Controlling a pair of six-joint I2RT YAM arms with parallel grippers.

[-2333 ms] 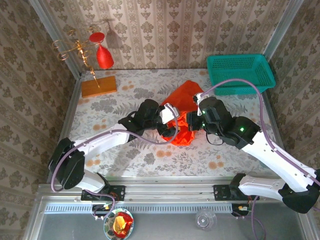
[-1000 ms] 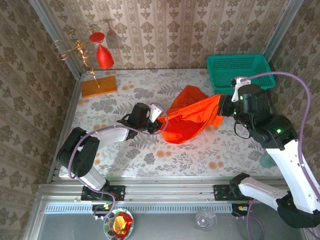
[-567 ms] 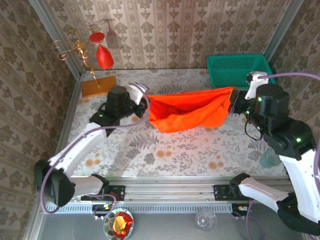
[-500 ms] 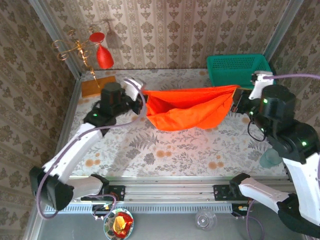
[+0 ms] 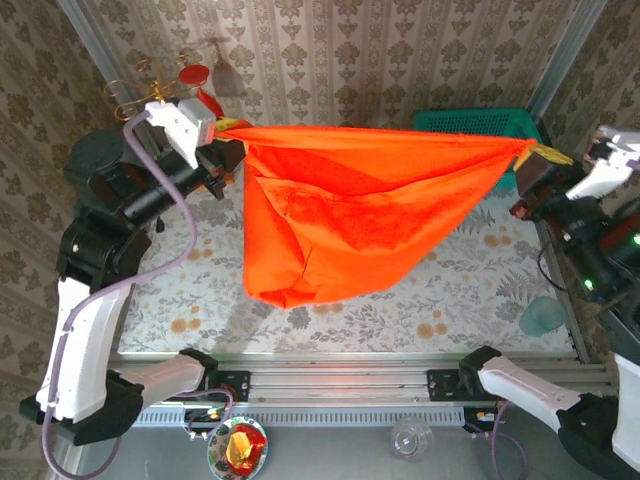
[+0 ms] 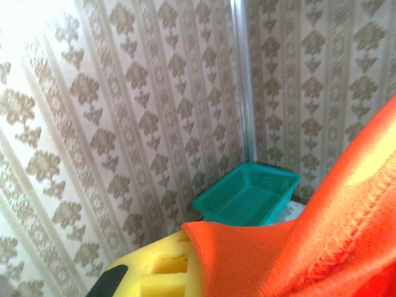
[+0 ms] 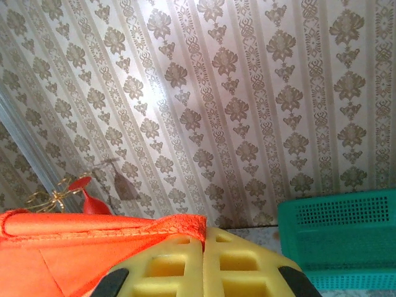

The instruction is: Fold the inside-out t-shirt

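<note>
1. Clamped shut, the left pincer point(image 5: 228, 127) grips one upper corner of the plain bright orange-red short-sleeved t-shirt of thin cloth point(image 5: 350, 210). In the left wrist view the stitched hem point(image 6: 322, 241) lies pressed against a yellow ribbed finger pad point(image 6: 154, 272).
2. The right pincer point(image 5: 540, 152) is likewise closed on the opposite upper corner. In the right wrist view its two yellow pads point(image 7: 235, 266) meet with the orange edge point(image 7: 93, 238) pinched between them.
3. The left arm rises from its base at the near left and bends sharply at the elbow. Its forearm reaches toward the middle, with the white wrist camera on top.
4. The right arm climbs from its base at the near right and runs off the right edge of the top view. Its wrist comes back in, with the fingers pointing left.
5. The t-shirt hangs in the air between the two pincers, well above the pale floral-patterned table top point(image 5: 190, 280). Its top edge is pulled taut and nearly level.
6. Below that edge the cloth sags in a deep pouch, lowest toward the near left.
7. A teal plastic mesh basket point(image 5: 480, 120) sits at the far right corner, partly behind the taut edge.
</note>
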